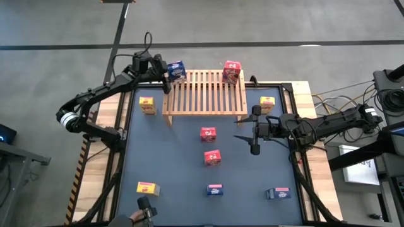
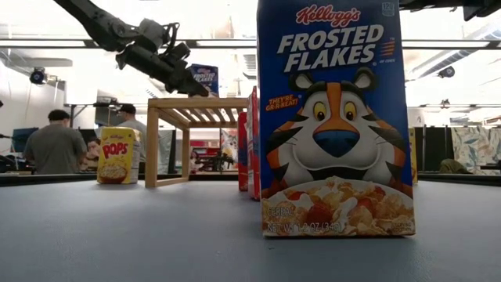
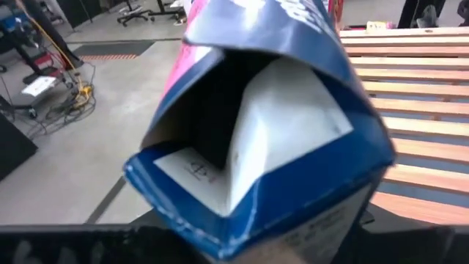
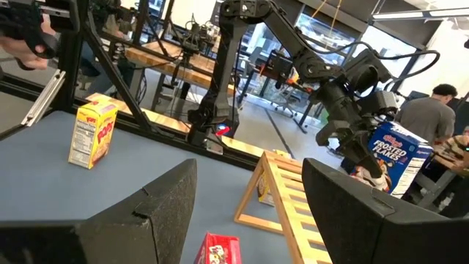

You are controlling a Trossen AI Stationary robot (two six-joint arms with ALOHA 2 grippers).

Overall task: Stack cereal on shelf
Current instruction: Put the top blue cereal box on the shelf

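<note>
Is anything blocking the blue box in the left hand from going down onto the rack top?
Nothing visible does. The left hand holds the blue box at the rack's far left corner; the slats beside it are bare, and the red box stands at the opposite far corner.

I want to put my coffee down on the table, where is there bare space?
Bare mat lies between the near-left yellow box and the two red boxes, and between the open right gripper and the near-right blue box. It is crowded around the shelf.
</note>
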